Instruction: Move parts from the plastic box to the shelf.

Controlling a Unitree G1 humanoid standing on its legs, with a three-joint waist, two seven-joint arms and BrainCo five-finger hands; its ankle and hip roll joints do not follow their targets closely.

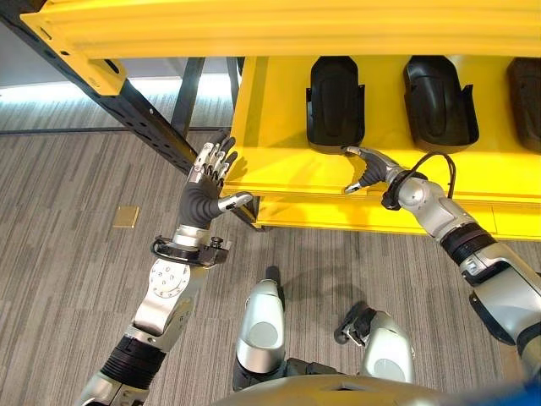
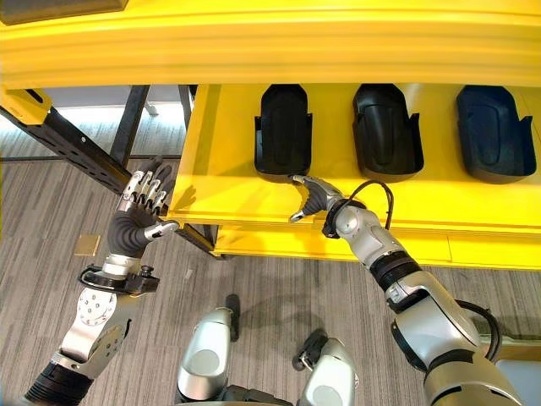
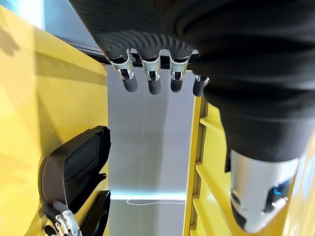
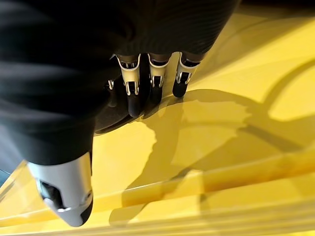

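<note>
Our right hand point(image 2: 311, 200) reaches over the front of the yellow shelf point(image 2: 439, 216), fingers loosely spread and holding nothing, its fingertips point(image 4: 135, 105) just at the near end of the leftmost black part point(image 2: 282, 129); whether they touch it we cannot tell. Our left hand point(image 1: 213, 173) is raised at the shelf's left corner, fingers straight and spread, thumb out, also empty. Going outward, we see three black parts lying side by side on the shelf: the leftmost one, a second point(image 2: 386, 131) beside it and a third point(image 2: 497, 133) further right, each apart from its neighbour. So we judge at least three parts are already placed, the leftmost likely just set down or being nudged into line. The plastic box we cannot place from here, so we cannot say how many parts are left to bring over.
</note>
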